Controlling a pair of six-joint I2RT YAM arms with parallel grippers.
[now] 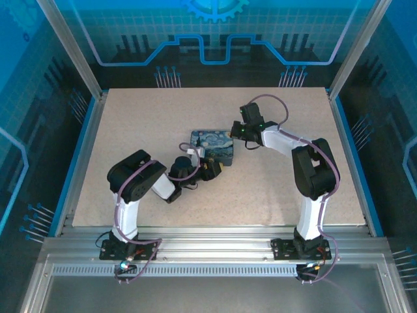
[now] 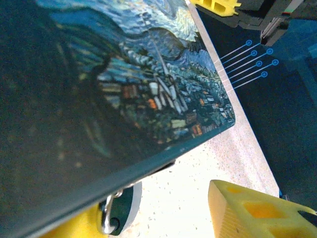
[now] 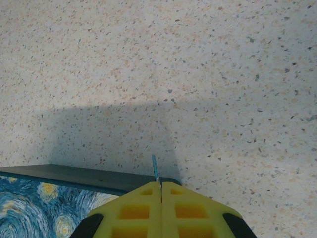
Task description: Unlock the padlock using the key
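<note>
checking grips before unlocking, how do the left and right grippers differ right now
The left gripper stands open; the right gripper is shut on the key. The left sits at the near edge of the tin, the right by its far right corner. Both have yellow fingers.

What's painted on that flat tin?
The tin shows swirly dark-blue night sky over a village; best in left wrist view.

The top camera sits high above and behind both arms, looking down on the whole table [image 1: 143,117]; the left wrist camera looks out past the left claw [image 2: 163,218], very close to the painted tin [image 2: 124,89]; the right wrist camera looks down past the right claw [image 3: 161,191], near the table; all three see the tin.
</note>
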